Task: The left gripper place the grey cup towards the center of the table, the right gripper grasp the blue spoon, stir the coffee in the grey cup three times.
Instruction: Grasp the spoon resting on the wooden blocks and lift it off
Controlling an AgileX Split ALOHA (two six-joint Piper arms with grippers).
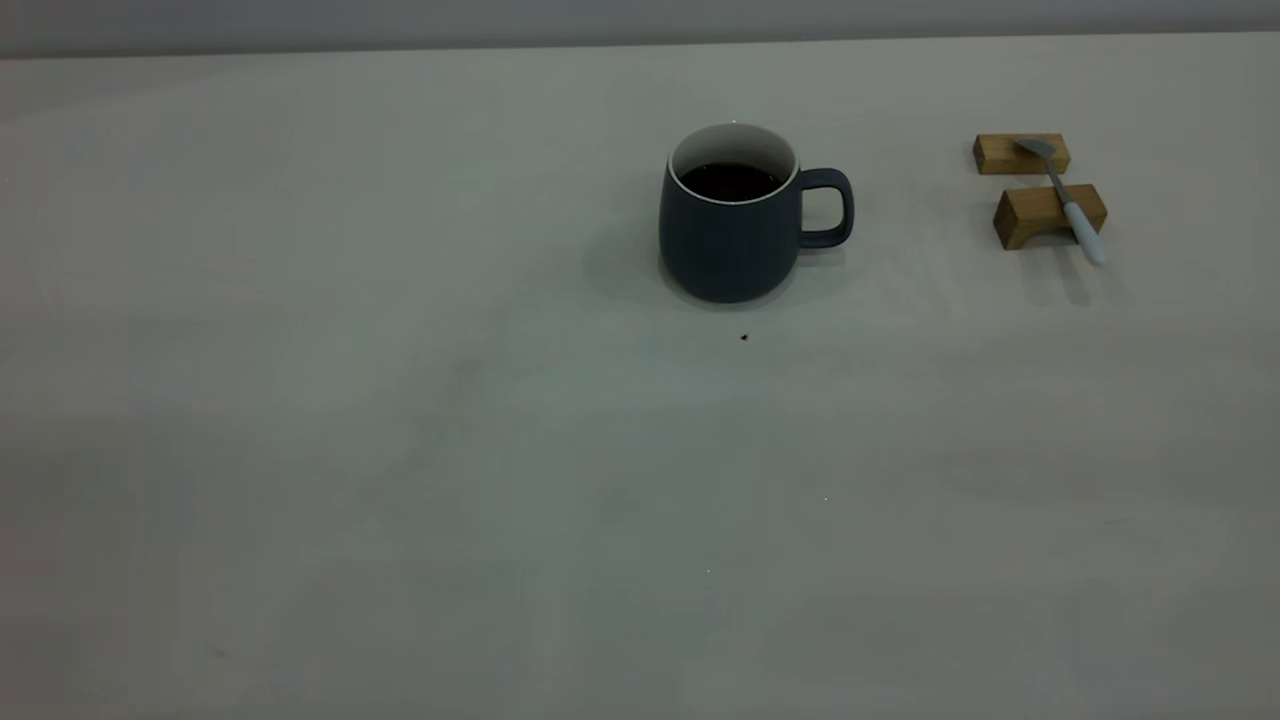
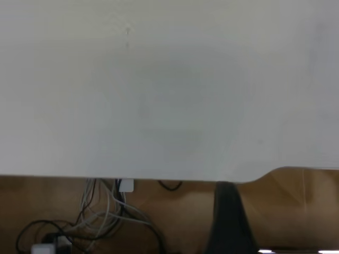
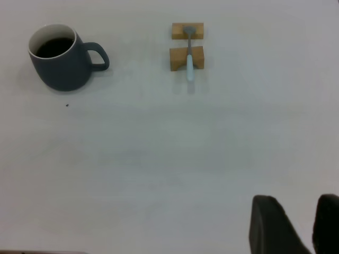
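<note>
Nearest the right wrist camera, the right gripper [image 3: 299,225] shows two dark fingers [image 3: 270,227] with a gap between them, spread and holding nothing, hanging well back from its work. Out from it, the blue spoon [image 1: 1067,196] lies bridged across two wooden blocks [image 1: 1040,190], propped off the table [image 1: 400,450], likely so fingers can close around the raised handle. Farther on, the grey cup [image 1: 730,215] stands upright near the table's middle, coffee [image 1: 730,181] inside, handle turned toward the spoon, well apart from it. The left gripper [image 2: 228,219] is barely seen at the table's edge; I cannot tell its state.
</note>
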